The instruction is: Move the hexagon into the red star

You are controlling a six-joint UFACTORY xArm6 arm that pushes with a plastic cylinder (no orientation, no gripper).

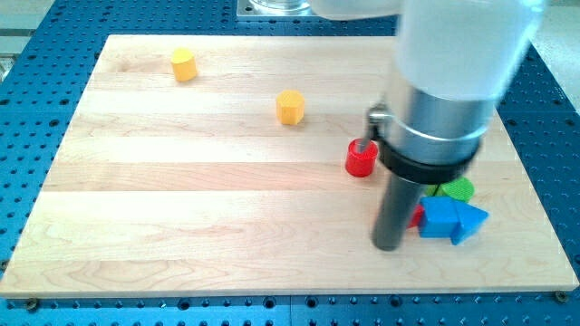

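A yellow hexagon (290, 107) lies on the wooden board (181, 199), upper middle. A red block (417, 217), probably the red star, is mostly hidden between my rod and a blue block. My tip (388, 245) rests on the board at the lower right, just left of that red block and well below and right of the hexagon. A red cylinder (361, 158) stands between the hexagon and my rod.
A second yellow block (184, 64) sits near the board's top left. A blue cube (439, 218) and a blue triangle (469, 221) lie right of my tip, with a green block (458, 188) just above them. The arm's wide body covers the upper right.
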